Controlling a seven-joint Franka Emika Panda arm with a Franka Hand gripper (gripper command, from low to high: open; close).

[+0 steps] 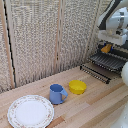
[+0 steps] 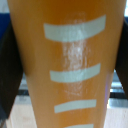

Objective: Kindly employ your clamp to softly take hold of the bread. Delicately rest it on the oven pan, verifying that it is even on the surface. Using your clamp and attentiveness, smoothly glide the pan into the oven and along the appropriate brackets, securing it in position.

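Note:
In the exterior view my clamp [image 1: 106, 46] hangs at the upper right, shut on the bread [image 1: 105, 49], a small orange-brown piece. It holds the bread just above the oven pan [image 1: 109, 61], a dark wire rack sticking out of the oven [image 1: 124, 48], which is mostly hidden at the exterior view's right edge. I cannot tell whether the bread touches the pan. In the wrist view the bread [image 2: 70, 60], orange with pale stripes, fills the picture between the dark fingers [image 2: 7, 75]. A few pan bars [image 2: 118, 86] show beside it.
On the wooden table [image 1: 95, 102] stand a yellow bowl [image 1: 77, 87], a blue mug [image 1: 57, 93] and a patterned white plate [image 1: 30, 111]. A woven screen [image 1: 40, 35] backs the scene. A dark bar [image 1: 95, 73] runs in front of the pan.

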